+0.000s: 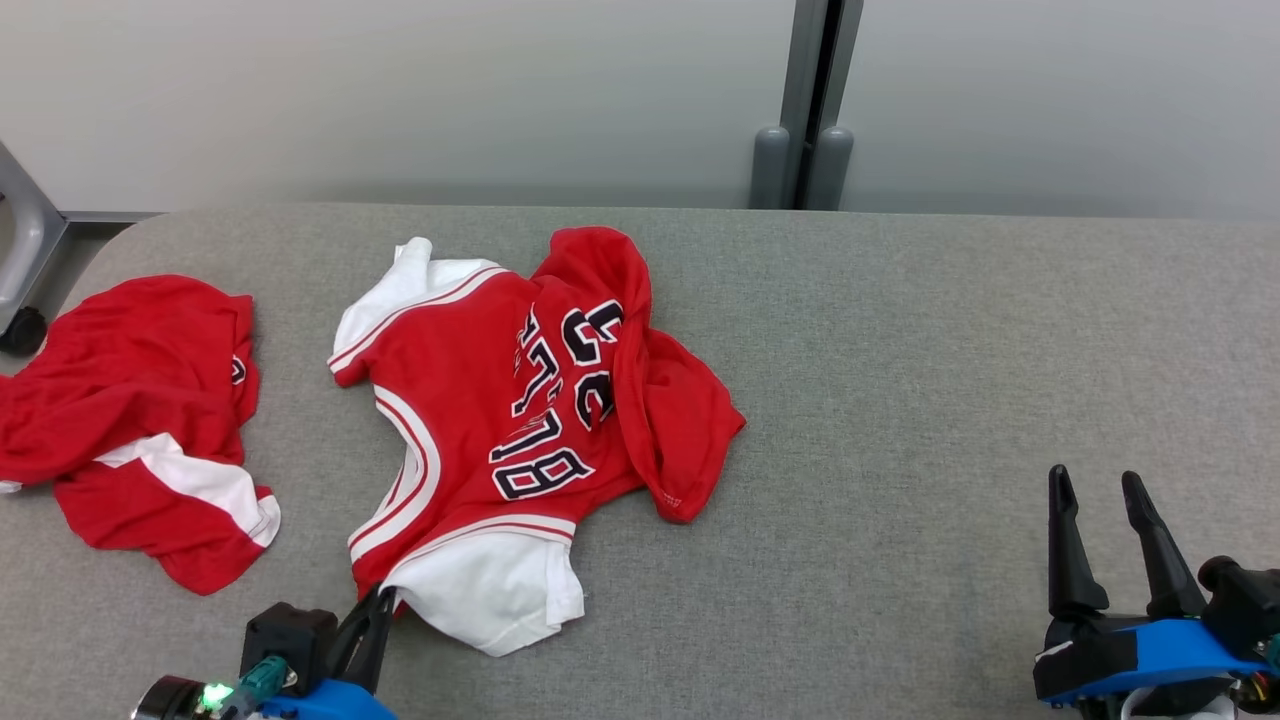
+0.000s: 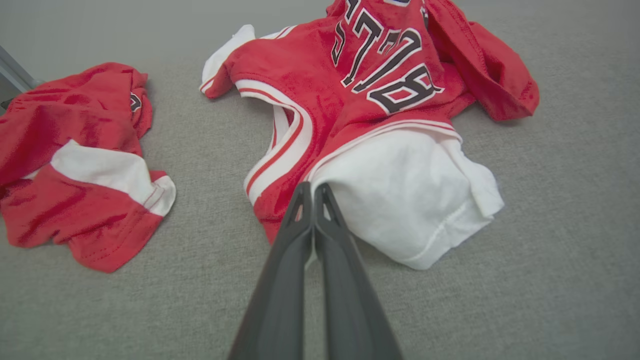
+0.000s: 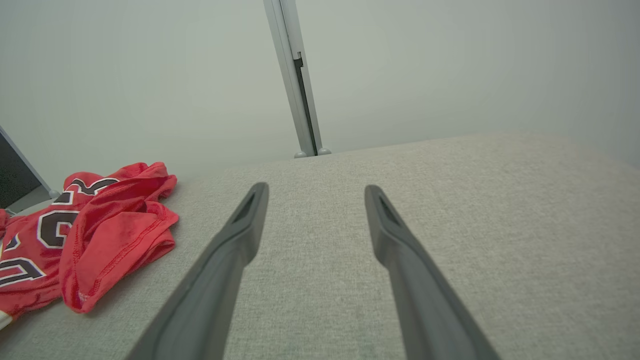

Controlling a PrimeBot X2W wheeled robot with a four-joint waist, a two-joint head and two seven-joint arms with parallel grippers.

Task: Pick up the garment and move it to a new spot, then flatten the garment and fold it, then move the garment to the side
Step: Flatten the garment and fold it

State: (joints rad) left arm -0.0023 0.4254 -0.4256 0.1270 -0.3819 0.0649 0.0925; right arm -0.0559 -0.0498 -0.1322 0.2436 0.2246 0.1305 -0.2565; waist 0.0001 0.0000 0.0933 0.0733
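Left hand [image 2: 313, 186] is clenched tight on the near edge of the jersey [image 1: 480, 400], right where the red hem meets the white sleeve. Can't tell how much cloth it's actually caught. The jersey lies rumpled mid-left on the desk [image 1: 900, 350], near another red garment [image 1: 130, 400]. Right hand [image 1: 1095, 478] is released, well apart. I'd lift slowly and check the fabric follows — a thin pinch could slip.

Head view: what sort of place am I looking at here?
Likely a test lab for folding clothes: a grey cloth-covered table, a red jersey and another red garment on it, a plain partition wall behind.
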